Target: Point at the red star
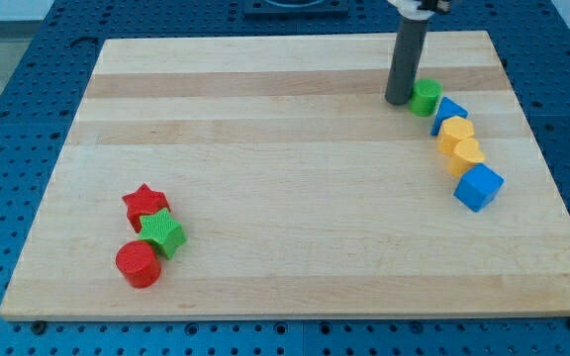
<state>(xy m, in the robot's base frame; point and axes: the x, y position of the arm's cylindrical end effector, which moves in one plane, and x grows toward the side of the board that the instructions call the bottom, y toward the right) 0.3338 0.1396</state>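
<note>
My tip point(399, 100) sits far right on the worktop point(265, 148), touching the green cylinder point(426, 97); there is no claw. The red star point(144, 205) lies near left, against the green star point(163, 233). Best travel diagonally across bare wood, stopping just short.

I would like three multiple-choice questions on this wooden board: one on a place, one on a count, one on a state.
1. Where is my tip?
A. beside the green cylinder block
B. on the red star block
C. at the view's bottom

2. How many yellow blocks?
A. one
B. two
C. four

3. The green star block is
A. touching the red star block
B. alone
C. off the wooden board

Answers: 1 A, the tip stands just left of it; 2 B, two lie in the right-hand row; 3 A, they touch.
</note>
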